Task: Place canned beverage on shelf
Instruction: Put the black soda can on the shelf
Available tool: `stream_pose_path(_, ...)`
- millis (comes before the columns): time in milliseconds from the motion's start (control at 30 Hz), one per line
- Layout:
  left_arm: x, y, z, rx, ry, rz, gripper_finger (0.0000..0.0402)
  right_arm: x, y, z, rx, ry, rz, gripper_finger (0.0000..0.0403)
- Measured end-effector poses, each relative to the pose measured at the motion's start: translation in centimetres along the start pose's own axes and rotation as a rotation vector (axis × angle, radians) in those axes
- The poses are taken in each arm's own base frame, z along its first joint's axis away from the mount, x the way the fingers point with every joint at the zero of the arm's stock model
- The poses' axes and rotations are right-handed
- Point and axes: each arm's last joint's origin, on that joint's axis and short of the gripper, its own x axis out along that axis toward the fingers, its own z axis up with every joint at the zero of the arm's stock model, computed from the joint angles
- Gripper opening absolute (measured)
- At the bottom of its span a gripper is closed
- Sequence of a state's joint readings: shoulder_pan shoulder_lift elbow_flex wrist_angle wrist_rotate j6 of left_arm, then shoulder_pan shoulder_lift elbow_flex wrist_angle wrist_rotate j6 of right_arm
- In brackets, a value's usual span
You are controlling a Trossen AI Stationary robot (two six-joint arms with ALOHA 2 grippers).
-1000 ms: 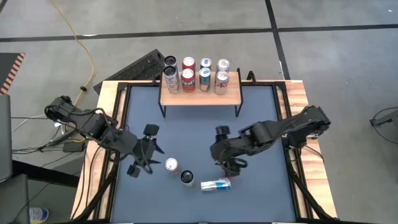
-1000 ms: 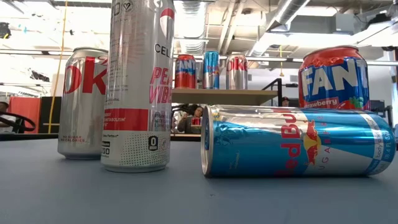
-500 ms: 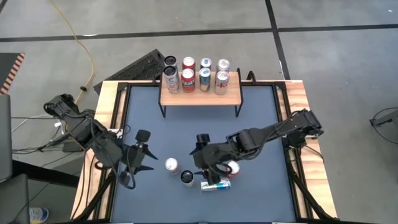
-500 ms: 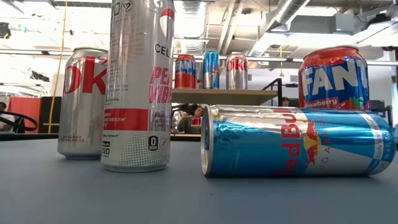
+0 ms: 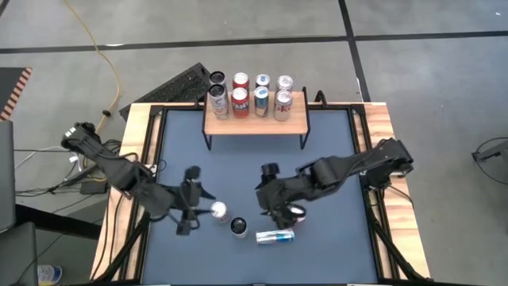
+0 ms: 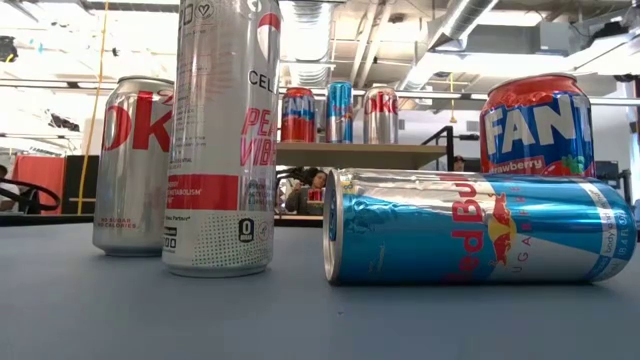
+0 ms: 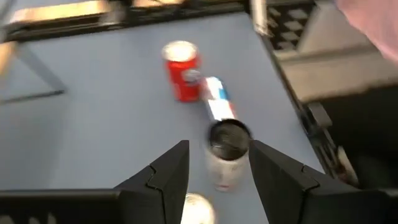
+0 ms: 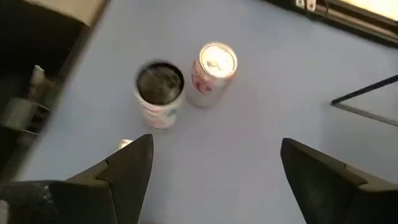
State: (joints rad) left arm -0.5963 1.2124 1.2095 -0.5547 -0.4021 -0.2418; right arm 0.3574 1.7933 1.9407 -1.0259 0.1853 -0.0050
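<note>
Four loose cans on dark blue worktop (image 5: 238, 171), near side: silver Diet Coke can (image 5: 219, 210), tall black-topped white slim can (image 5: 239, 226), blue-silver Red Bull can (image 5: 275, 236) lying on its side, red Fanta can (image 5: 298, 212) under right arm. Light-wood shelf on black legs (image 5: 255, 122) at far edge, already carrying a row of cans, more behind.

Left gripper (image 5: 190, 201) just left of Diet Coke can, jaws part-spread, empty. Right gripper (image 5: 282, 208) over Fanta can, jaws wide, nothing held.

Likely thin aluminium: rigid if full, dents if squeezed hard; smooth, slippery sides. Best taken mid-body, across the diameter, kept upright. Lying can prone to rolling.
</note>
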Motion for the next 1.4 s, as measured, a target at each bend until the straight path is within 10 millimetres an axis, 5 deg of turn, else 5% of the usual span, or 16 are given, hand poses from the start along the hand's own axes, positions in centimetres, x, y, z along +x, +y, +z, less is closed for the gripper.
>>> stream_pose_path(233,4.6,-1.2,0.0,0.181,0.015,-0.001,0.0172,-4.1,-0.7,-0.2,0.041,0.121,-0.003,0.0332)
stream_pose_path(600,8.8,-1.8,-1.7,0.18,0.144,-0.139,0.0286,-8.7,-1.5,-0.5,0.097,0.173,-0.06,0.0332)
stream_pose_path(967,10.0,0.0,-1.4,0.205,0.128,-0.104,0.0312,-8.9,-1.1,-0.6,0.087,0.178,-0.051,0.0332)
stream_pose_path(1400,12.7,-0.1,-2.5,0.162,0.185,-0.191,0.0312,-9.1,-0.2,-0.6,0.083,0.174,-0.033,0.0332)
